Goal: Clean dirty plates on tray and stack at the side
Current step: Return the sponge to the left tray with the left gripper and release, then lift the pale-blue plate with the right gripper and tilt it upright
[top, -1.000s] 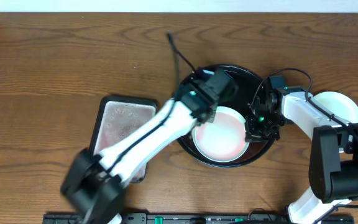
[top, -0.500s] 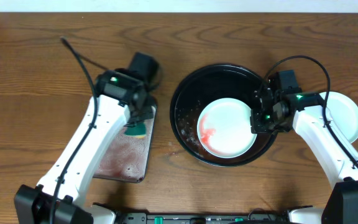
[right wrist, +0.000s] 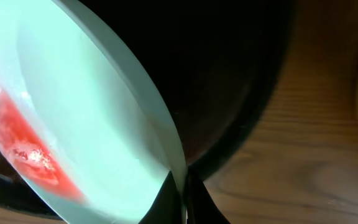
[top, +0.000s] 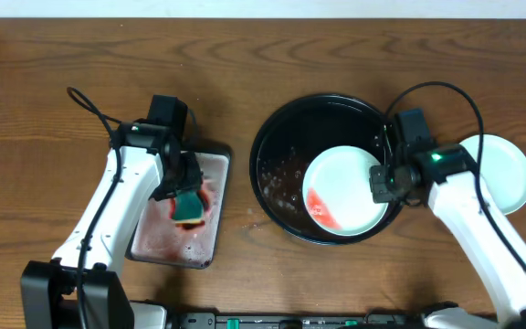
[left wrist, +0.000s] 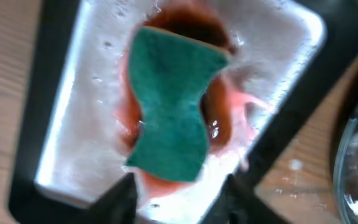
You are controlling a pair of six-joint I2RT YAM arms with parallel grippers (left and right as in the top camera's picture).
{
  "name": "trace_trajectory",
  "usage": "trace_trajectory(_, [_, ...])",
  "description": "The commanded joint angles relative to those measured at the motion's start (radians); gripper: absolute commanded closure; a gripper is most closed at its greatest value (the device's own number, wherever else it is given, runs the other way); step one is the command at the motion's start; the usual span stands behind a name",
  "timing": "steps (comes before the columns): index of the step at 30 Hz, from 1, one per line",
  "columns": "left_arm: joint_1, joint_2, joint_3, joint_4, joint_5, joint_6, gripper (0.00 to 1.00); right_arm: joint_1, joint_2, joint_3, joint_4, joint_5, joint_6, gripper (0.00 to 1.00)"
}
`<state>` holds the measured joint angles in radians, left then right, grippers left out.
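Observation:
A pale mint plate (top: 345,194) with a red sauce smear (top: 320,206) is held up above the round black tray (top: 281,146), its right edge raised. My right gripper (top: 383,183) is shut on that right rim (right wrist: 182,199); the right wrist view shows the plate (right wrist: 73,112) tilted above the tray (right wrist: 241,74). Another pale plate (top: 502,172) lies on the bare wood at the right. My left gripper (top: 185,194) hangs open over the rectangular silver tray (top: 158,239). A green sponge (left wrist: 173,106) lies in red-tinged foam just ahead of its spread fingertips (left wrist: 126,199).
The silver tray (left wrist: 73,124) holds soapy water and has a dark rim. Foam and droplets spot the black tray's left floor (top: 277,178). Cables loop above both arms. Brown wood tabletop (top: 80,55) spreads across the back and left.
My left arm swung from the black tray to the silver tray with the sponge, then opened and left the sponge lying there. The right gripper drew the plate slightly right.

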<state>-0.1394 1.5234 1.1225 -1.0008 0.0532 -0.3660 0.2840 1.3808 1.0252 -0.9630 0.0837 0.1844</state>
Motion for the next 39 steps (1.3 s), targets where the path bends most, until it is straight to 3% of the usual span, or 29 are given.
trace_trajectory(1, [0.004, -0.059, 0.003, -0.004, 0.071, 0.019, 0.47, 0.071, -0.103, 0.002, 0.002, 0.197, 0.021, 0.99])
trace_trajectory(6, [0.004, -0.152, 0.003, -0.024, 0.071, 0.018, 0.38, 0.203, -0.204, 0.002, 0.011, 0.406, 0.025, 0.99])
trace_trajectory(11, [0.003, -0.237, 0.003, -0.034, 0.07, 0.018, 0.36, 0.336, -0.227, 0.002, 0.05, 0.626, 0.014, 0.99])
trace_trajectory(12, [0.003, -0.242, 0.003, -0.035, 0.07, 0.018, 0.31, 0.362, -0.224, 0.002, 0.067, 0.635, -0.01, 0.99])
trace_trajectory(13, [0.003, -0.244, 0.003, -0.035, 0.07, 0.018, 0.17, 0.382, -0.224, 0.002, 0.081, 0.64, -0.027, 0.99])
trace_trajectory(31, [0.003, -0.243, 0.002, -0.034, 0.07, 0.018, 0.16, 0.736, -0.224, 0.002, 0.092, 1.017, -0.095, 0.99])
trace_trajectory(39, [0.003, -0.243, 0.002, -0.034, 0.07, 0.018, 0.16, 0.764, -0.222, 0.002, 0.092, 1.101, -0.096, 0.99])
